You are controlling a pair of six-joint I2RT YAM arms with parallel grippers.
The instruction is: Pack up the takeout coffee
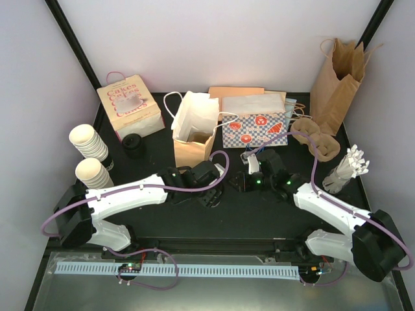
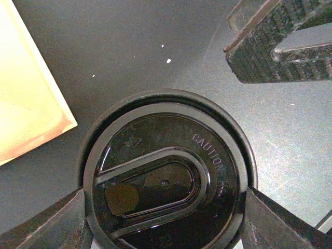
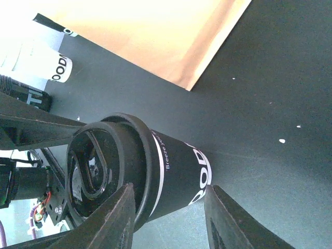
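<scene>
The takeout coffee (image 3: 174,167), a black cup with a black lid, stands upright near the tabletop's middle, just toward the near edge from the brown paper bag (image 1: 193,153). The left gripper (image 1: 209,193) clamps its lid rim from both sides. From above, that gripper hides most of the cup. The right wrist view shows the right gripper (image 1: 241,184) spread, one finger pad (image 2: 259,52) clear of the lid.

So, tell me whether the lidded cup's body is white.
No, the cup has a black side, matching the black lid on it.
</scene>
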